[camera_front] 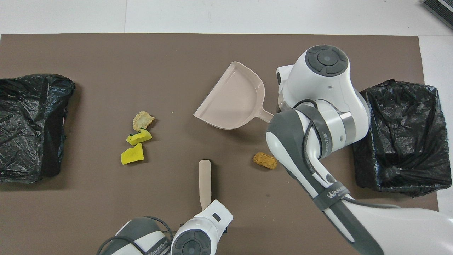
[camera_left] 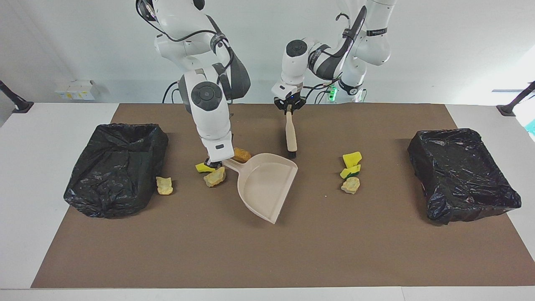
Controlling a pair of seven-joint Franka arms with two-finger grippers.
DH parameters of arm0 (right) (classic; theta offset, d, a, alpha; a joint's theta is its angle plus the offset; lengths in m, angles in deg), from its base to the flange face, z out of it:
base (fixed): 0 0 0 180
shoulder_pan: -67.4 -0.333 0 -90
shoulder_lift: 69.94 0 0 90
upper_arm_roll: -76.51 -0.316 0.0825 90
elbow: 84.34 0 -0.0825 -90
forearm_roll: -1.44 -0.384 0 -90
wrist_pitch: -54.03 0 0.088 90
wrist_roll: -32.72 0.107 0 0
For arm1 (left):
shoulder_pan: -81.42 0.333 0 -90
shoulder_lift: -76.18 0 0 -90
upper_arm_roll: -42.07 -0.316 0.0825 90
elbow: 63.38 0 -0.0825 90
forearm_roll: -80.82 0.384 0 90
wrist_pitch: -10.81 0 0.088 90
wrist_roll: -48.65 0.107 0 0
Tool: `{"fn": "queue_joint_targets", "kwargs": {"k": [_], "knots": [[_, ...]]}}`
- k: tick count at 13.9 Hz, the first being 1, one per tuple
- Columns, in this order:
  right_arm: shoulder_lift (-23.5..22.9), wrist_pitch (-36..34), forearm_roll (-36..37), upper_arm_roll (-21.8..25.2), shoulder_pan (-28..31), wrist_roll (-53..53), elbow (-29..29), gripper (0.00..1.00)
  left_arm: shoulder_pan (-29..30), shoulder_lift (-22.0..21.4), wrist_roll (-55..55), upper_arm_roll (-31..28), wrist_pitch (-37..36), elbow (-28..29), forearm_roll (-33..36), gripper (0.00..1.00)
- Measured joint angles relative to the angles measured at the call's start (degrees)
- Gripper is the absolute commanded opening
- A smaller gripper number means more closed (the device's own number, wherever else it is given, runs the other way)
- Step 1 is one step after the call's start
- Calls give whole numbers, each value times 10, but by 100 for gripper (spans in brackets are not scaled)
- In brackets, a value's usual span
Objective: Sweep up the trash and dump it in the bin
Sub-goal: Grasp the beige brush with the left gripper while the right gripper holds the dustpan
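Note:
My right gripper (camera_left: pixel 216 162) is shut on the handle of the beige dustpan (camera_left: pixel 265 184) (camera_front: pixel 233 97), whose open mouth faces the left arm's end. My left gripper (camera_left: pixel 288 106) is shut on the end of the wooden brush (camera_left: pixel 291 133) (camera_front: pixel 204 180), which lies nearly level with its dark bristles near the mat. Trash lies in two groups. A brown chunk (camera_left: pixel 241 154) (camera_front: pixel 265 160), a yellow sponge piece (camera_left: pixel 203 167) and a tan lump (camera_left: pixel 215 177) sit by the dustpan's handle, and a tan lump (camera_left: pixel 164 185) lies by the bin. Two yellow pieces (camera_left: pixel 352 159) (camera_front: pixel 132 154) and a tan lump (camera_left: pixel 350 184) (camera_front: pixel 142 119) lie toward the left arm's end.
Two bins lined with black bags stand on the brown mat (camera_left: pixel 267 255), one at the right arm's end (camera_left: pixel 117 167) (camera_front: pixel 403 138) and one at the left arm's end (camera_left: pixel 462 173) (camera_front: pixel 32 124). The right arm hides several trash pieces in the overhead view.

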Motion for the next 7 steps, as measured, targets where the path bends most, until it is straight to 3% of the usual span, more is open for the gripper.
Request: {"fn": "queue_joint_targets", "kwargs": {"k": [3, 7], "knots": [[1, -1, 5, 0, 0, -51, 6, 0, 27, -15, -6, -10, -49, -26, 0, 0], [16, 9, 6, -4, -3, -55, 32, 0, 121, -51, -1, -15, -86, -43, 0, 0]]}}
